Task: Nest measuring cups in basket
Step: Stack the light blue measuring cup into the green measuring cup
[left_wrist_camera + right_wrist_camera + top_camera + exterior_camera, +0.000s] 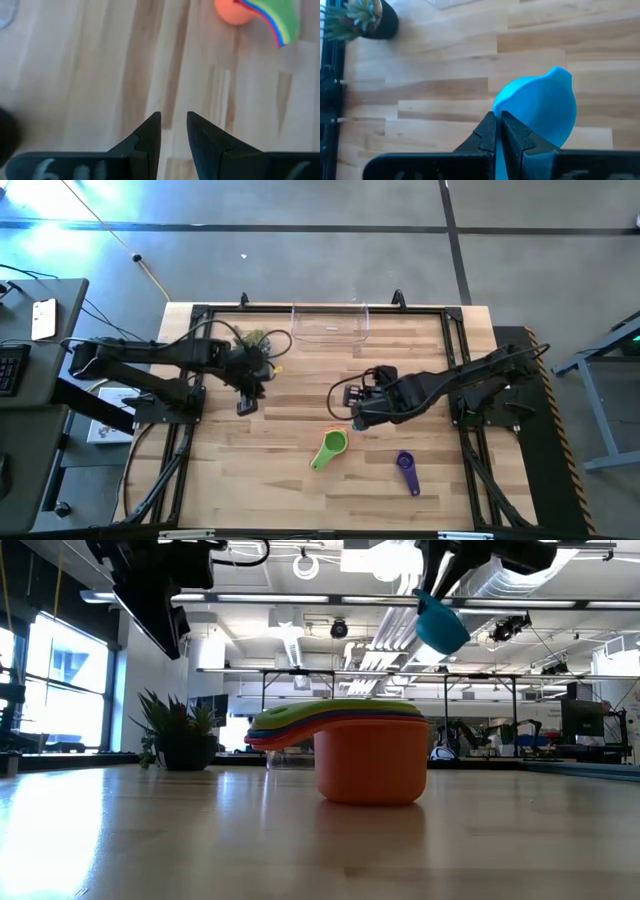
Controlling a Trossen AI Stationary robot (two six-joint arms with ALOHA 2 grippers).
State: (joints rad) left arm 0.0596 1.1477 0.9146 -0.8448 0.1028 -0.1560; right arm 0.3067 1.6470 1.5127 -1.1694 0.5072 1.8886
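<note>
Taking the stack of nested plastic measuring cups (330,448) with the green one on top as the landmark: well to its left, the left gripper (246,402) hangs over bare wooden table (250,480) with its jaws a little apart and nothing between them. Behind that gripper, near the table's far edge, stands a small spiky green plant in a dark pot (255,340). The stack itself sits in the open, an orange cup (370,760) at the bottom in the low view. Just above and right of the stack, the right gripper (362,417) is clamped tight on the flat handle of a blue plastic measuring cup (540,107), held clear of the table. Right of the stack lies a purple measuring cup (405,468) by itself. The clear rectangular plastic basket (330,326) stands well behind the stack at the far edge.

The cups look light, rigid and smooth, so they may slide when nudged; the short handle seems the surest hold. Nothing appears to block the route to the basket.
</note>
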